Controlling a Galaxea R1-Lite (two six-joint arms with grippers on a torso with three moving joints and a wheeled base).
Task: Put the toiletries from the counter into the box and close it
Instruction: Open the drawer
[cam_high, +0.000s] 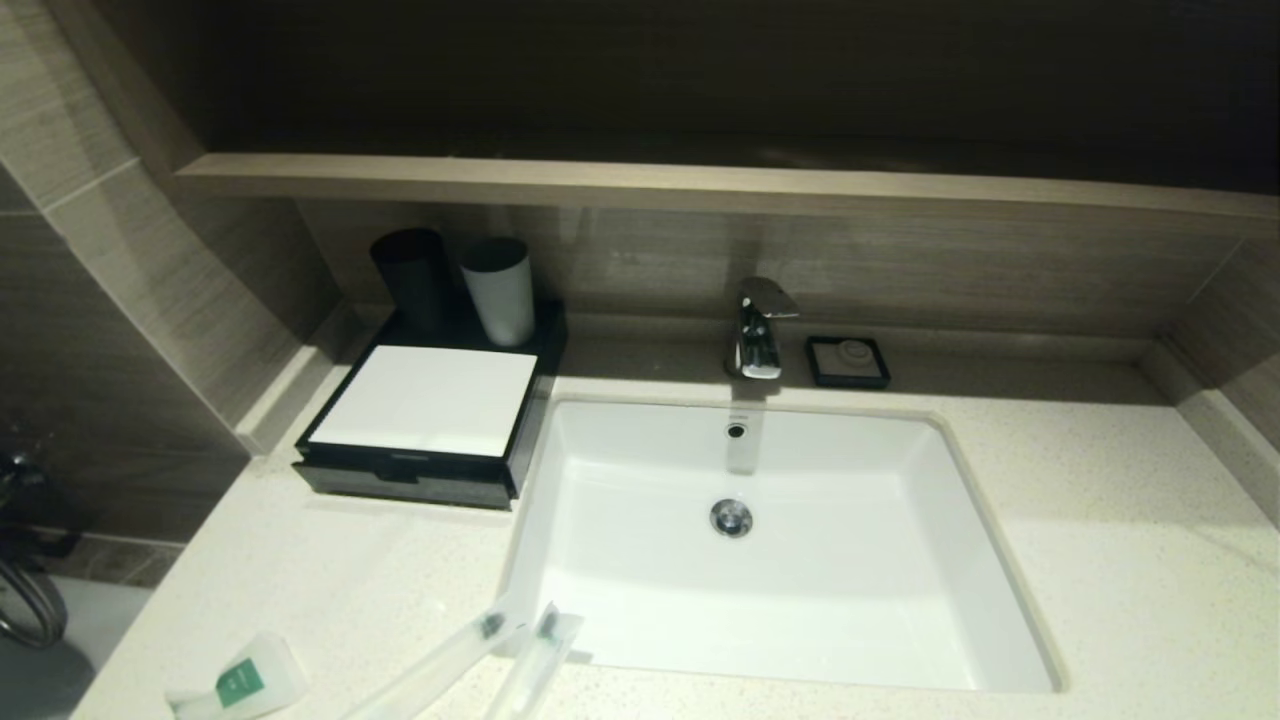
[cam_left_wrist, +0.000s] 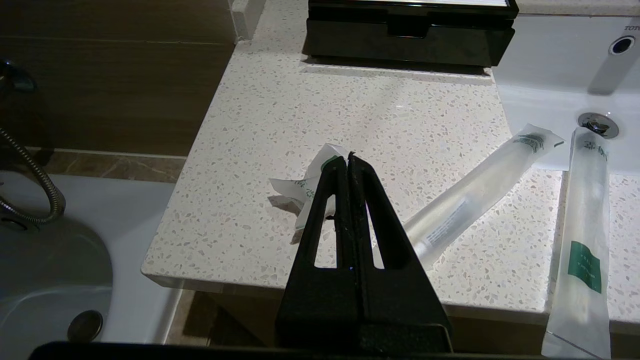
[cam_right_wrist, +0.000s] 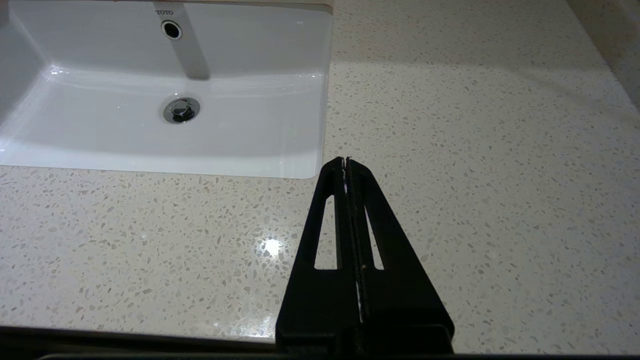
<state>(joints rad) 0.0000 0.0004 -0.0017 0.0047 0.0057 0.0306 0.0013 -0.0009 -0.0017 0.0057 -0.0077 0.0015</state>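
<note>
3 toiletries lie at the near left edge of the counter (cam_high: 1100, 560), a speckled off-white stone top. The small white packet (cam_high: 243, 682) with a green square label sits nearest the left corner, its long axis running left to right with a slight tilt. Just to its right, 2 long, narrow clear sachets lie side by side. The left sachet (cam_high: 440, 662) and the right sachet (cam_high: 535, 660) both slant away from the front edge, their dark ends pointing up and right toward the inset white basin (cam_high: 900, 560) and reaching its near left rim.

In the left wrist view, the left gripper (cam_left_wrist: 348, 159) hangs above the packet (cam_left_wrist: 305, 187), which looks crumpled and lies just beyond the tips; the jaws are pressed together with nothing between them. The 2 sachets are off to one side of the tips, apart from them.

The box (cam_high: 420, 400), low and black with a flat white top panel, stands well behind the toiletries, left of the basin, its front drawer slightly pulled out.

The right gripper (cam_right_wrist: 345, 161) hovers over bare counter right of the basin, its jaws closed on nothing.
</note>
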